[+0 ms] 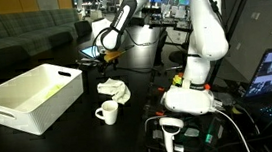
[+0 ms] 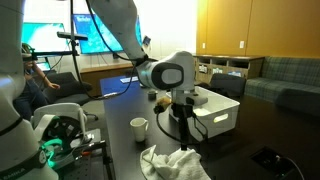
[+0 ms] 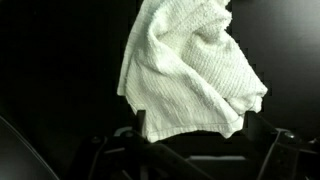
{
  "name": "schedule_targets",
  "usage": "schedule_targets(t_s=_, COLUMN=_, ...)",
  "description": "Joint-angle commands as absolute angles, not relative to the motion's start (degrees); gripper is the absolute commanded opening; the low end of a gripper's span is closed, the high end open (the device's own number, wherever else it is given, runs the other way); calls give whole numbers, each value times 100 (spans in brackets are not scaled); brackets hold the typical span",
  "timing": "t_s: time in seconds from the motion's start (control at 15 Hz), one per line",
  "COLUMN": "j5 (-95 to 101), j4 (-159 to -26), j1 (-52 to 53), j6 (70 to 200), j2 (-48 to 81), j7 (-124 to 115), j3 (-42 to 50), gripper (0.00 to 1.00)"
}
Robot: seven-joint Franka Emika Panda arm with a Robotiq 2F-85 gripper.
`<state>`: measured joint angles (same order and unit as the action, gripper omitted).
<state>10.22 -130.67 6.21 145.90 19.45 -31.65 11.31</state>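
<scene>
Wrist view shows the pincer [image 3: 205, 138] with its jaws spread wide and nothing between them, its dark fingers [image 3: 128, 142] at the bottom edge, hanging over a crumpled white towel [image 3: 195, 70] that lies on the dark tabletop [image 3: 50, 60]. In both exterior views the towel lies below the pincer, with a white mug [image 1: 106, 113] just beside it and a white bin [image 1: 32, 96] farther off.

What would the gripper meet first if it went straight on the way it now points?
Probably the crumpled white towel: it fills the wrist view just ahead of the open fingers, and in an exterior view the gripper points down at it. The gap is unclear.
</scene>
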Motion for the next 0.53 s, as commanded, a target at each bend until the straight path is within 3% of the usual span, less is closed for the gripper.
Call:
schedule_targets(t_s=0.0, j5=1129, j4=-12463, j1=522, j6=14508, j2=2518, j7=-2297, j3=871, gripper=100)
schedule_targets(t_s=0.47, j5=1026, j4=-12457, j1=53, j6=15045, j2=3100, j7=-230, j3=400, gripper=100)
